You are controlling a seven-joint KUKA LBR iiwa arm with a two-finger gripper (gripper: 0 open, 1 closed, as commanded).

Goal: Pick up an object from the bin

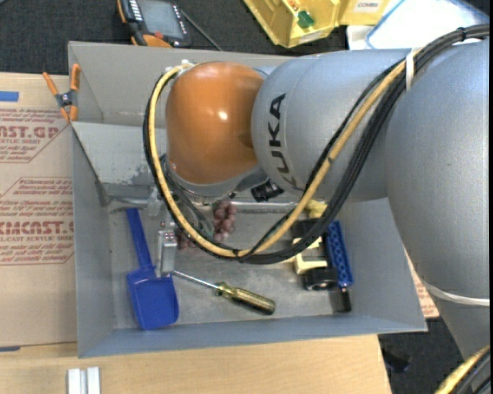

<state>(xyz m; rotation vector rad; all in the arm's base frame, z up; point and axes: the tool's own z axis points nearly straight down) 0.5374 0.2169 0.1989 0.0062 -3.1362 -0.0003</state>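
Over grey bin (93, 245), arm (329, 80) marked KUKA

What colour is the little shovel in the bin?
The little shovel is blue all over, seen best in the camera view, lower left of the bin.

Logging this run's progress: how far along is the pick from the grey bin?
Done: nothing lifted; the blue plastic scoop, the amber-handled metal screwdriver and the blue studded plastic bar all lie on the grey metal bin's floor. In hand: the claw sits low beside the scoop's handle. Left: gripping one thing and lifting it out.
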